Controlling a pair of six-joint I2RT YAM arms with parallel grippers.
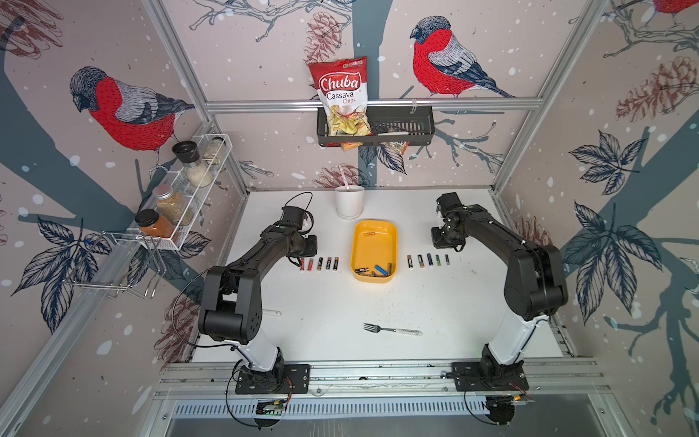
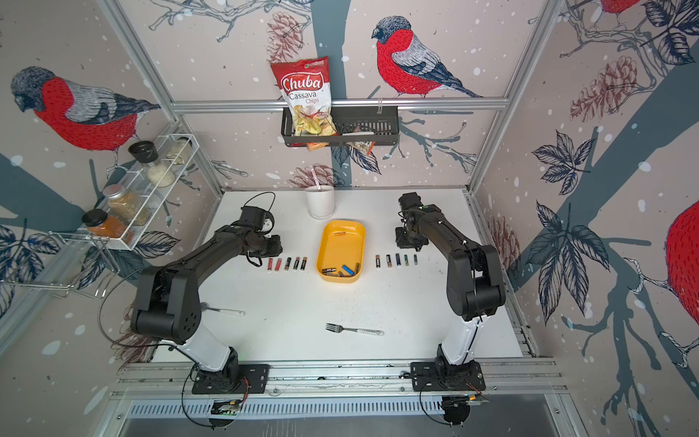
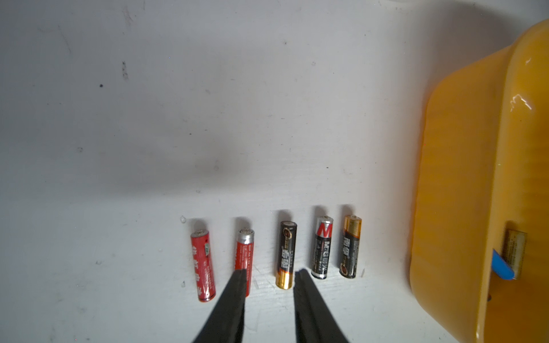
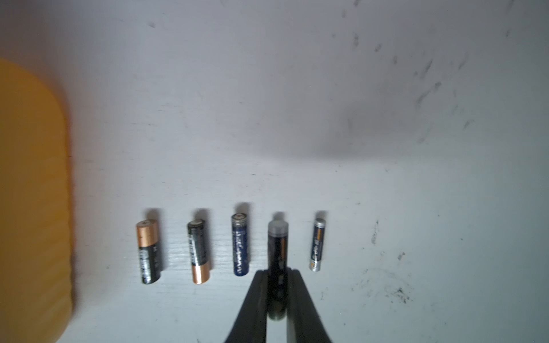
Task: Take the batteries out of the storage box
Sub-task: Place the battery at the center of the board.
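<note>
1. The right claw [image 4: 277, 271] is clenched on a dark battery [image 4: 277, 246]. The battery is kept parallel to the five batteries [image 4: 240, 246] lying below it, apparently so that it lines up with that row. Whether it touches the table [image 4: 386, 178] cannot be told.
2. The left claw [image 3: 271, 270] is released and empty. It is poised over the row of five batteries [image 3: 286, 255] laid beside the yellow box [image 1: 354, 246].
3. Both rows are laid with the batteries parallel and spaced apart, probably so that none rolls against its neighbour.
4. Several batteries [image 1: 374, 269] are seen inside the box, bunched at its near end, so the task is judged unfinished.
</note>
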